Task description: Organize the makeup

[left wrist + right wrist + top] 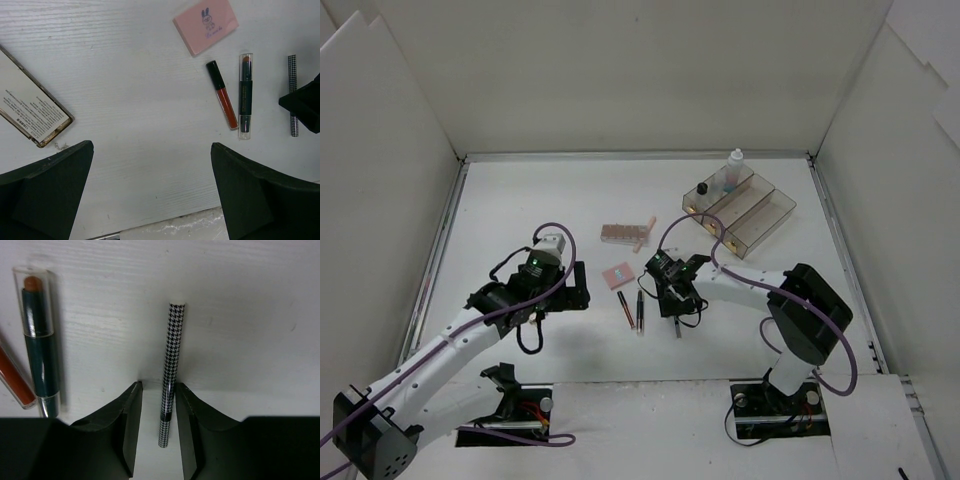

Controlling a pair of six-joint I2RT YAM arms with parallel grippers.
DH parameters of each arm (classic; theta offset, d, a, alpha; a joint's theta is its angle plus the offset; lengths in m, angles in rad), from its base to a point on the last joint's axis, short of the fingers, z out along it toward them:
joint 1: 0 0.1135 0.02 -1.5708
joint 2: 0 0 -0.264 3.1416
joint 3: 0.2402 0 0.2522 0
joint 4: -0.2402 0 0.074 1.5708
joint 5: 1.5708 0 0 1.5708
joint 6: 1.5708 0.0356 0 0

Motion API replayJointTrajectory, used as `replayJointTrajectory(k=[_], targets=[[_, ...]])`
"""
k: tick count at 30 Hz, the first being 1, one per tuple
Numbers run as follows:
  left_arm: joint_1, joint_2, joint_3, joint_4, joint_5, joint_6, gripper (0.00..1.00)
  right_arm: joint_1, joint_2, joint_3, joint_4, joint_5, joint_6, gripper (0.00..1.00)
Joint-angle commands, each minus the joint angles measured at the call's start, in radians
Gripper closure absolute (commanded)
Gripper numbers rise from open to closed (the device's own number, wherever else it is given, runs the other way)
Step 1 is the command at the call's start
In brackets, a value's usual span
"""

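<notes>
Near the middle of the table (pixel 520 200), the right gripper (pixel 158 386) sits low over a thin checkered pencil (pixel 170 370). Its fingers (pixel 127 430) are slightly parted on either side of the shaft. One of them looks to be touching it, though the angle leaves that unsure. Just left of the pencil lie a dark stick (pixel 37 340) with a clear cap and a red gloss tube (pixel 223 97), roughly parallel. A pink compact (pixel 206 25) sits just beyond them. The left gripper (pixel 150 150) hangs spread wide above bare table, with a flat labelled case (pixel 30 102) off to its left. A clear tray (pixel 765 220) holding a small bottle (pixel 734 160) stands at the far right, well apart.
</notes>
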Motion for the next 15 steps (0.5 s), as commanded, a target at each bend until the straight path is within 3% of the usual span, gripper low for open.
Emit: replayJointTrajectory(k=[1, 4, 7, 8, 12, 15], targets=[[0.024, -0.008, 0.013, 0.026, 0.019, 0.024, 0.01, -0.002, 0.022, -0.016, 0.050, -0.027, 0.015, 0.70], [0.036, -0.004, 0.018, 0.027, 0.034, 0.028, 0.01, -0.007, 0.037, -0.045, 0.087, -0.047, 0.022, 0.75], [0.058, -0.003, 0.028, 0.027, 0.040, 0.035, 0.01, -0.010, 0.046, -0.061, 0.101, -0.055, 0.018, 0.88], [0.058, -0.003, 0.034, 0.027, 0.040, 0.037, 0.01, -0.019, 0.045, -0.059, 0.101, -0.049, 0.015, 0.99], [0.085, -0.003, 0.051, 0.018, 0.075, 0.047, 0.00, -0.062, -0.028, -0.056, 0.096, -0.015, 0.018, 1.00], [0.105, -0.003, 0.068, 0.009, 0.083, 0.055, 0.01, -0.132, -0.185, -0.027, 0.082, 0.042, 0.027, 1.00]])
